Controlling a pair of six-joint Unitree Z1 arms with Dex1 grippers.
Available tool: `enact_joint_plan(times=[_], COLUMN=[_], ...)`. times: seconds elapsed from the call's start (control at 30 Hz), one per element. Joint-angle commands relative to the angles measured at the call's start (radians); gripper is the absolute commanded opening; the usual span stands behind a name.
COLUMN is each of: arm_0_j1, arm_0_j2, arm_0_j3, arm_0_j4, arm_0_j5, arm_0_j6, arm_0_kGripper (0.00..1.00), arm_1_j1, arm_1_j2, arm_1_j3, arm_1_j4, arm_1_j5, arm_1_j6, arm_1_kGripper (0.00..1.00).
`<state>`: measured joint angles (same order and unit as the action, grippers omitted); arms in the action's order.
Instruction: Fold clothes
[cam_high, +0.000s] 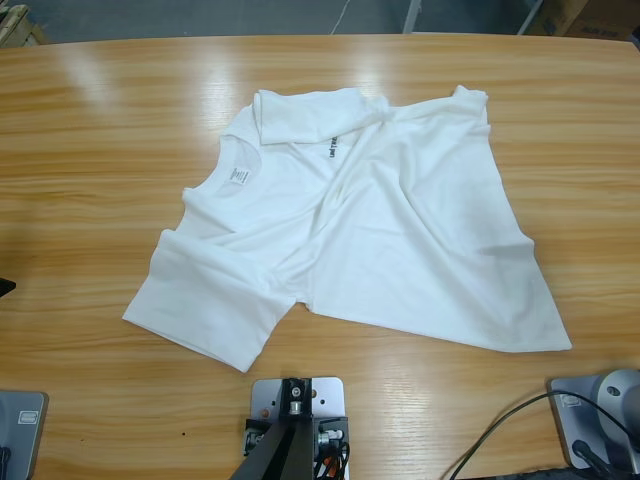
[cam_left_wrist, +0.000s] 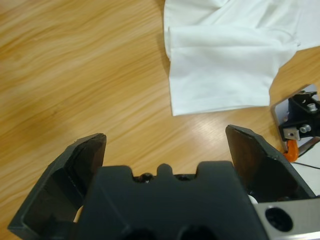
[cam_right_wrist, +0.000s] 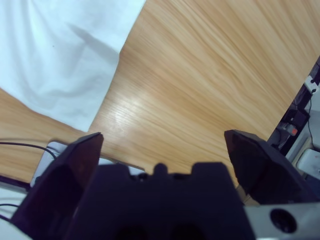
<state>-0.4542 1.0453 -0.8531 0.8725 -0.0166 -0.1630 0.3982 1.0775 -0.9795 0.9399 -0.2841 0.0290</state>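
Only the wrist views showed the grippers: left gripper (cam_left_wrist: 165, 145) hung over bare desk (cam_left_wrist: 75, 75), fingers spread, a sleeve of the shirt (cam_left_wrist: 225, 75) beyond; right gripper (cam_right_wrist: 162, 145) likewise spread and empty, near the hem. From above, the shirt (cam_high: 370, 230) lay crumpled mid-desk, collar leftward

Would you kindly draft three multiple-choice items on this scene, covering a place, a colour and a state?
1. Where does the T-shirt lie?
A. on the wooden table
B. in a basket
C. over a chair

2. What colour is it?
A. blue
B. white
C. red

3. How does the left pincer stand?
A. shut on a sleeve
B. shut on nothing
C. open, above bare wood

Key: 1 A, the high view shows it spread on the tabletop; 2 B, the fabric is white throughout; 3 C, the left wrist view shows the jaws apart, holding nothing.
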Motion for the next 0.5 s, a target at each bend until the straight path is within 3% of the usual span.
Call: enact_joint_plan(times=[0.03, 0.37, 0.5], arm_0_j1=[-0.011, -0.011, -0.033], arm_0_j2=[0.024, 0.043, 0.035], arm_0_j3=[0.009, 0.004, -0.009], arm_0_j4=[0.014, 0.017, -0.036], arm_0_j5=[-0.02, -0.032, -0.109], arm_0_j6=[-0.007, -0.001, -0.043], arm_0_kGripper=[0.941, 0.945, 0.945], arm_1_j1=[0.01, 0.01, 0.011], arm_1_j2=[0.012, 0.009, 0.004], arm_1_j3=[0.031, 0.006, -0.053], arm_1_j4=[-0.004, 0.03, 0.113], arm_1_j5=[-0.012, -0.002, 0.095], arm_1_j6=[-0.001, -0.001, 0.085], arm_1_kGripper=[1.0, 1.0, 1.0])
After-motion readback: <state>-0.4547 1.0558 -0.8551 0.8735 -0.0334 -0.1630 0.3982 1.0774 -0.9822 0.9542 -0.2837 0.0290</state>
